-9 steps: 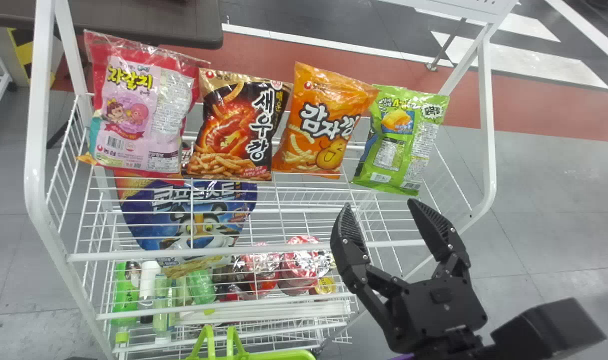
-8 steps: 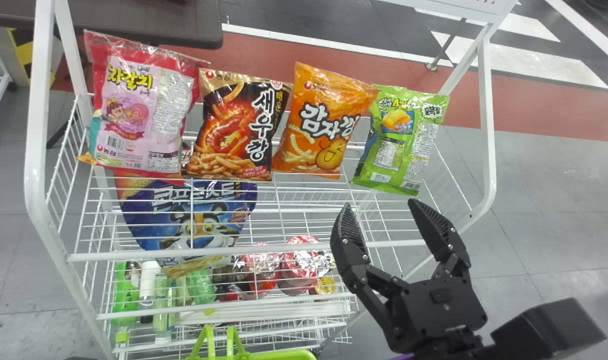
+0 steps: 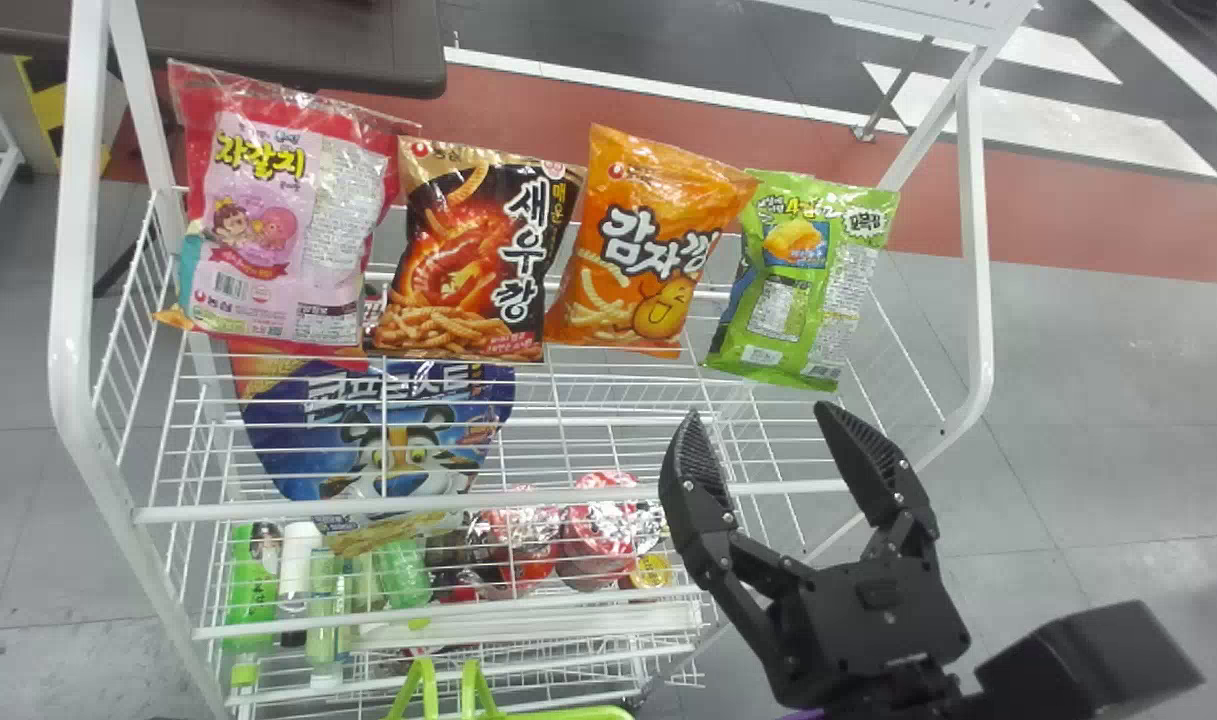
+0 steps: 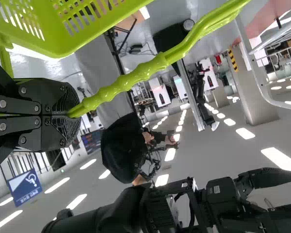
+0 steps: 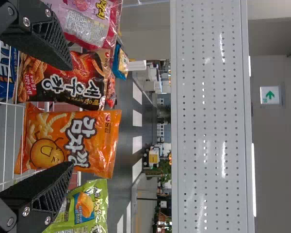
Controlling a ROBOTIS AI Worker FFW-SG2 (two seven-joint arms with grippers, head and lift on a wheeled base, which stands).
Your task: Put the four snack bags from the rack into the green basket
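Grey floor, crossed by a red band and white stripes, spreads behind the white wire rack, with a dark tabletop beyond its left side. Four snack bags are lined up in the rack's upper part: from left to right, the pink bag, the dark bag, the orange bag and the green bag. Under the left part of the row is a blue bag, with bottles and red packages lower down. The right gripper sits just short of the green bag, on the near side, its two fingers spread wide with nothing between them; their tips point toward the bag and are apart from it. From the wrist, the ribbed pads of the right gripper face each other across a broad gap, with the orange bag farther off beyond that gap. The left gripper is clenched on the handle of the green basket, its fingers pressed together around the thin green bar. In the head view, part of the basket is at the bottom edge, in front of the rack; all four bags are outside it.
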